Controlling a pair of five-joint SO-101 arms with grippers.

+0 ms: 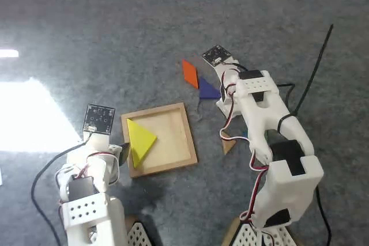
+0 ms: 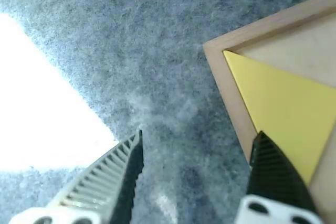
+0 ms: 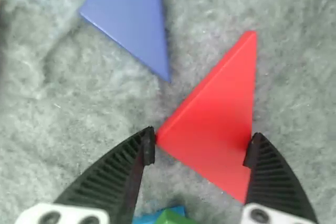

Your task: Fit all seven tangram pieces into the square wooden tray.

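One piece, the yellow triangle point(image 1: 140, 140), lies in the tray point(image 1: 170, 133), toward 9 o'clock. At the tray's 2 o'clock the right end effector point(image 3: 202, 142) straddles the red triangle point(image 3: 220, 124) on the bench point(image 1: 69, 38), fingers apart, tips touching it on both sides. Next it should close, lift and carry the piece trayward. The left end effector point(image 2: 199, 136), also spread, sits at 8 o'clock.

The left arm point(image 1: 86, 200) and right arm point(image 1: 271, 125) are white printed shells with black servo blocks, strung with red, white and black wires. Above each gripper sits a black square circuit board point(image 1: 99, 118). The left gripper point(image 2: 197, 140) pairs a pale ridged finger with a black one. The right gripper point(image 3: 202, 140) has two black ones.
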